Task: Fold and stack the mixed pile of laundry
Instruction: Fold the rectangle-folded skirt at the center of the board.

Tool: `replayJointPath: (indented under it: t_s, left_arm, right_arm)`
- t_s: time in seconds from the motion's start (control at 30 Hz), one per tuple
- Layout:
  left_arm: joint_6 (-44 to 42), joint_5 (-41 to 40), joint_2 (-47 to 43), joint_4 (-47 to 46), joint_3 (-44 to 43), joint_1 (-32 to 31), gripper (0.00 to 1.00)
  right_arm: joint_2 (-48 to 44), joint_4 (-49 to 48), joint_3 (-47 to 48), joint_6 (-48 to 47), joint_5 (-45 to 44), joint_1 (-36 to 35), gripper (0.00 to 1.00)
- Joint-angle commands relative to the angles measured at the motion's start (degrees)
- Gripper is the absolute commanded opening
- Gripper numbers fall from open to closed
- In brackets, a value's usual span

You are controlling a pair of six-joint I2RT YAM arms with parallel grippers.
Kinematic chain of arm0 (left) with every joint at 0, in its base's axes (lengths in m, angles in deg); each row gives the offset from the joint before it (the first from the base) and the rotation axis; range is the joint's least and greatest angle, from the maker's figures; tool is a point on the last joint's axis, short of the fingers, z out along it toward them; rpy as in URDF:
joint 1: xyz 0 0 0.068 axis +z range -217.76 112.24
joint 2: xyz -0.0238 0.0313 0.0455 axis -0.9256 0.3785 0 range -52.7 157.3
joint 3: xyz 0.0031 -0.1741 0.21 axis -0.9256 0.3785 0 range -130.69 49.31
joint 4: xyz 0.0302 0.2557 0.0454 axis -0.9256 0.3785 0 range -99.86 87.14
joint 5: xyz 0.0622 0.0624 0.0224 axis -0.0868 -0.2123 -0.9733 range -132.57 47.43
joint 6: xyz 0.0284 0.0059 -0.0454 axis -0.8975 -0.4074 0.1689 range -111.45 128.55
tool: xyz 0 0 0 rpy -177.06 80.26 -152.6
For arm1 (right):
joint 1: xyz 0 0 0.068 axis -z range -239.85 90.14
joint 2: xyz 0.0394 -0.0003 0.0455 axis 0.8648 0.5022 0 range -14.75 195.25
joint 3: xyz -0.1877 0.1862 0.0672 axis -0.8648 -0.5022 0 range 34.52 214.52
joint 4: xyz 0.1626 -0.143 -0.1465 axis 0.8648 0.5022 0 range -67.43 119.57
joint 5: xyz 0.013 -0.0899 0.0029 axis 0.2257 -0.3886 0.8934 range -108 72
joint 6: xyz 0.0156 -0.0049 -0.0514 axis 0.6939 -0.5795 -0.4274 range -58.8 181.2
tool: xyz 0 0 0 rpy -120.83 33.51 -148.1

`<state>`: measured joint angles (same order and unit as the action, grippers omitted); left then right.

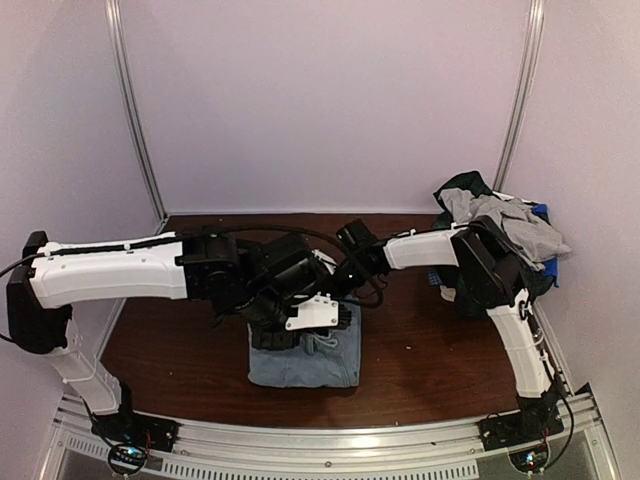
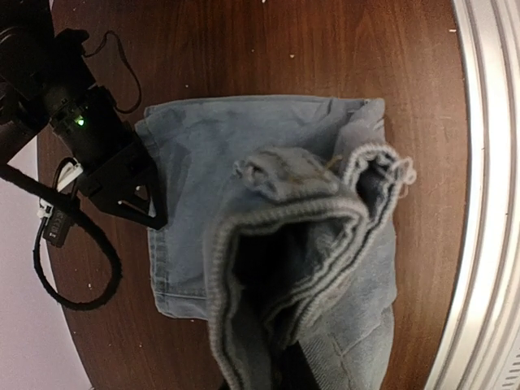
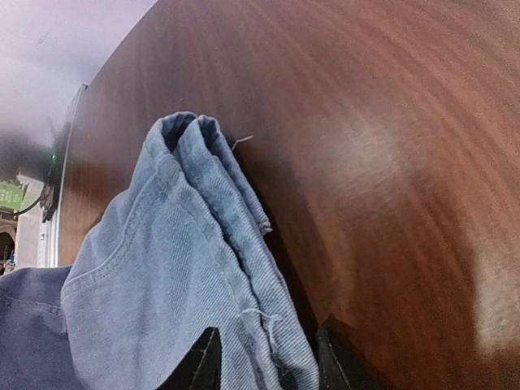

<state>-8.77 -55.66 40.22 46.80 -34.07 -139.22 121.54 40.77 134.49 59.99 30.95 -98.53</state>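
Item count: one mixed laundry pile point(image 1: 500, 222), one folded denim garment point(image 1: 310, 365), two claws.

The pile sits in the far right corner of the desk point(image 1: 180, 340), against the right wall. It is a heap with no distinct heading; the grey piece on top runs diagonally, far-left to near-right.

The left claw point(image 1: 275, 335) is clenched on a raised fold of the denim garment at desk centre. The right claw point(image 3: 268, 335) straddles a denim fold between its fingers; whether it pinches the fold cannot be told.
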Motion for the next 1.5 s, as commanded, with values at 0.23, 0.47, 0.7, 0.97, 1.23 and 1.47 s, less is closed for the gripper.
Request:
replayJointPath:
  t_s: [0.23, 0.47, 0.7, 0.97, 1.23, 1.47]
  left_arm:
    - [-11.72, -2.30, 4.99, -7.55, -4.60, 7.02, 0.07]
    - [-14.68, -2.50, 8.40, -12.07, -3.72, 8.68, 0.09]
    - [-15.57, -2.39, 9.20, -16.25, -0.84, 11.12, 0.16]
    - [-9.77, -8.03, 6.06, -23.91, 0.50, 15.60, 0.54]
    - [14.47, 1.26, -10.77, -31.36, 15.29, 20.67, 0.65]
    - [39.99, 15.65, -22.34, -42.38, 37.35, 26.43, 0.65]
  right_arm:
    - [-1.32, -1.02, -6.54, 1.21, 5.01, -3.27, 0.40]
    - [-3.06, -4.98, -5.53, 7.82, 4.54, -1.44, 0.45]
    - [-8.48, -7.95, -5.85, 12.33, 0.26, 2.27, 0.49]
    - [-18.83, -8.42, -9.19, 15.61, -7.03, 7.23, 0.51]
    - [-32.95, -13.24, -24.05, 19.06, -4.78, 6.34, 0.51]
    - [-37.87, -23.62, -40.37, 27.53, -3.46, 0.34, 0.50]
